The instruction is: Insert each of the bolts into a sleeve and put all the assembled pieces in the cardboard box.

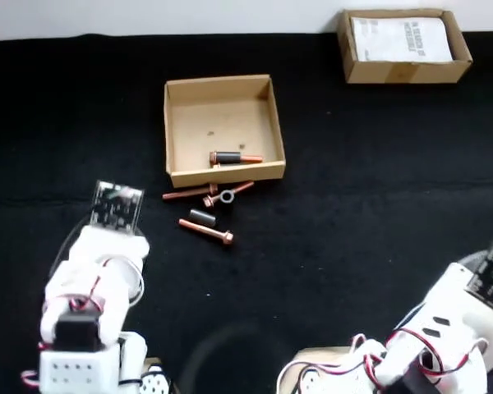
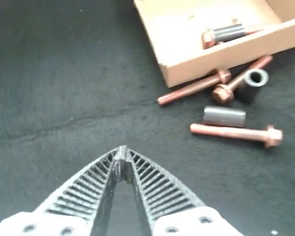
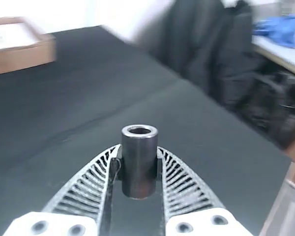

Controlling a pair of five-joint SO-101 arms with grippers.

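The open cardboard box point(image 1: 181, 123) point(image 2: 196, 59) holds one bolt in a sleeve point(image 1: 234, 158) point(image 2: 228, 33). Just in front of its near wall lie three copper bolts point(image 1: 189, 194) point(image 1: 230, 192) point(image 1: 205, 231), a grey sleeve point(image 1: 227, 196) point(image 2: 256, 78) seen end-on, and a dark sleeve point(image 1: 201, 217) point(image 2: 224, 116) on its side. My left gripper point(image 2: 121, 153) is shut and empty, over bare mat to the left of the parts; the left arm point(image 1: 94, 279) stands at the lower left. My right gripper point(image 3: 139, 153) is shut on an upright dark sleeve point(image 3: 139, 140), at the right arm point(image 1: 452, 320) in the lower right.
A second cardboard box point(image 1: 404, 70) with a printed sheet sits at the back right. The black mat point(image 1: 353, 205) covers the table. In the right wrist view the table's edge and dark chairs point(image 3: 226, 54) lie beyond.
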